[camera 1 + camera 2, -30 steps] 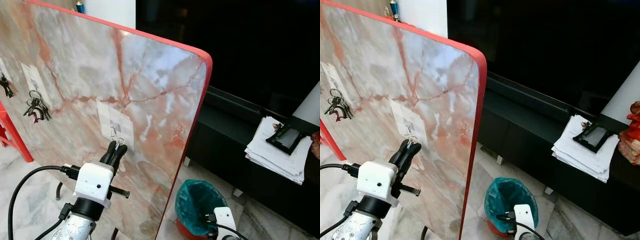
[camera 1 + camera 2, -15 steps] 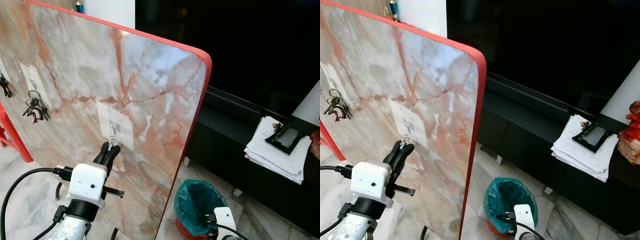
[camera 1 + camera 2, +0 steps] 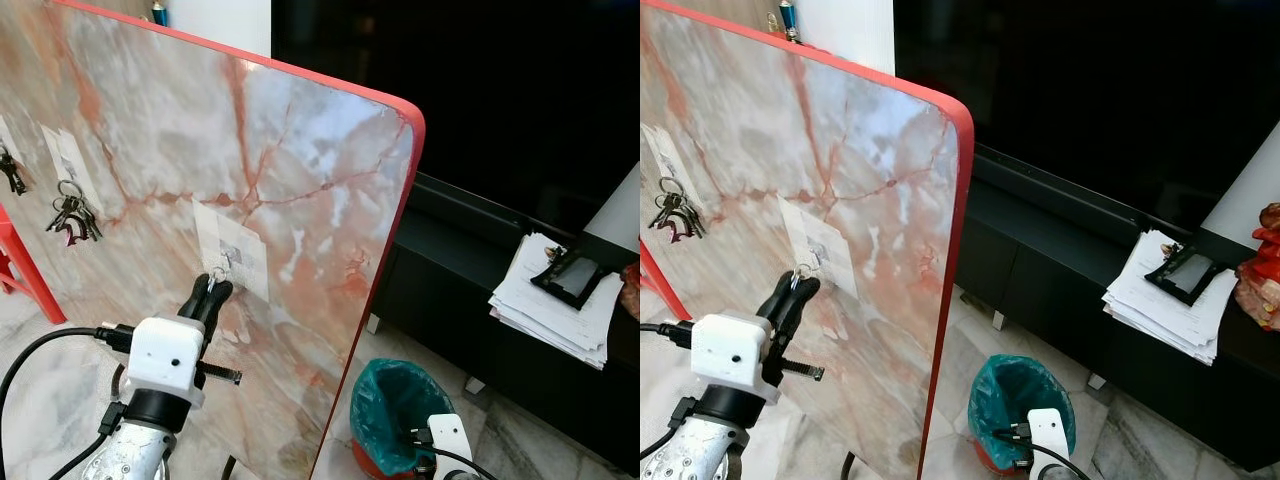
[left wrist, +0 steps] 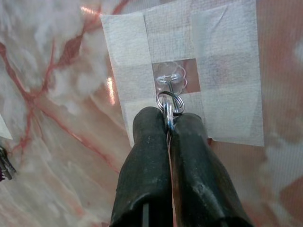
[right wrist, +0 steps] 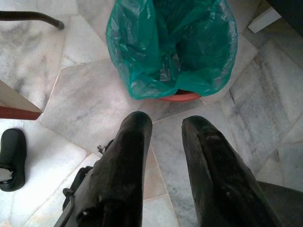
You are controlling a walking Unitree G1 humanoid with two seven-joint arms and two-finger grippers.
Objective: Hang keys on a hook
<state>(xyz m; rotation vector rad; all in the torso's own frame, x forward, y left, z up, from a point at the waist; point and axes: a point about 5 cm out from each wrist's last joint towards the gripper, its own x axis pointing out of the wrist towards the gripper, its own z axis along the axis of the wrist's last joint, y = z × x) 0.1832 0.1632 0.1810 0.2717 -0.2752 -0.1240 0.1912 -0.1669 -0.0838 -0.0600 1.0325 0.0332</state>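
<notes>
Tightly pinched: left gripper [image 4: 168, 124], key ring [image 4: 169, 101].

The hook [image 4: 169, 79] sat on the upright board [image 3: 300, 150], taped patch [image 4: 227, 71] around it. Another key bunch [image 3: 72, 218] hung further left. A bin [image 3: 395, 405] stood right of the board, papers [image 3: 555, 300] beyond.

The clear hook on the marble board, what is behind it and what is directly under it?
Behind the clear hook is white tape on the marble board. Under it, the left pincer pinches a key ring; any keys are covered by its fingers.
</notes>
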